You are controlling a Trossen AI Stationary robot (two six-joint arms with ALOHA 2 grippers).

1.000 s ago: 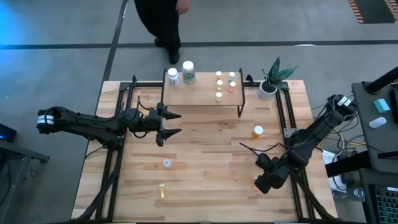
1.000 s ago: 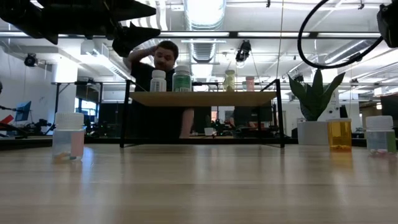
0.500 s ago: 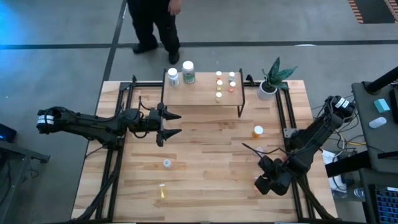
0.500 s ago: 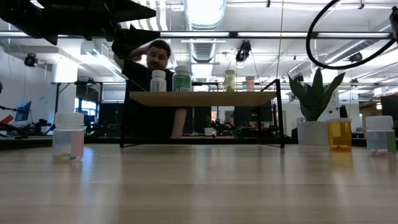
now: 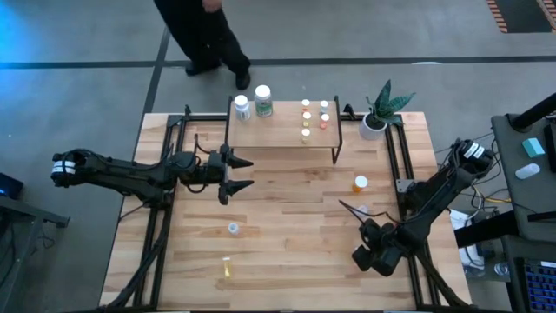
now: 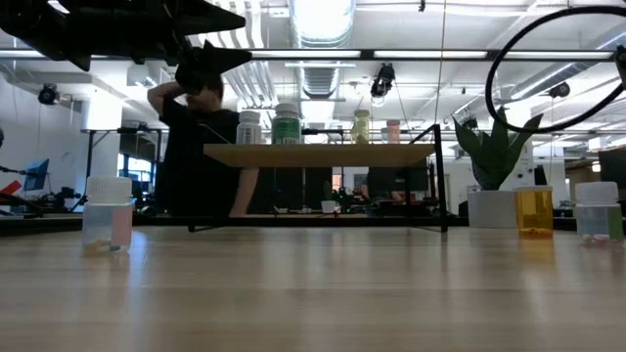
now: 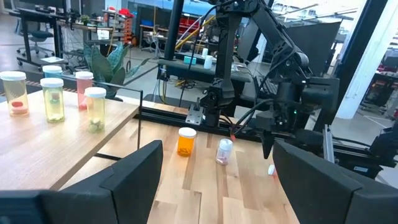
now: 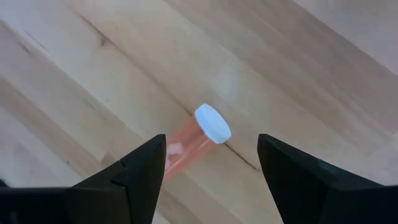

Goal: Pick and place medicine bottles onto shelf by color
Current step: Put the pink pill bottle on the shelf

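While the right arm has eased slightly down toward the bench over the last second, the pink-red, white-capped medicine bottle (image 8: 185, 145) lies on its side on the light wooden bench (image 5: 287, 217), framed between the fingers of the right pincer (image 8: 211, 144), which stand apart and do not touch it. Judged from this, the pick is being lined up, not yet made.

The left pincer (image 5: 248, 172) has not moved; it hangs spread wide just off the left end of the small wood-topped, black-legged shelf (image 5: 282, 130).

Count, shelf:
- two larger bottles, one white, one green
- five small bottles (image 5: 306, 116)

Count, bench:
- one orange bottle (image 5: 360, 183)
- one clear bottle (image 5: 363, 210) just beside it
- one clear bottle (image 5: 233, 228) left of centre
- one yellow bottle (image 5: 226, 266), lying
- the pink-red one

The dark-clothed person (image 5: 204, 26) beyond the bench has stepped further left
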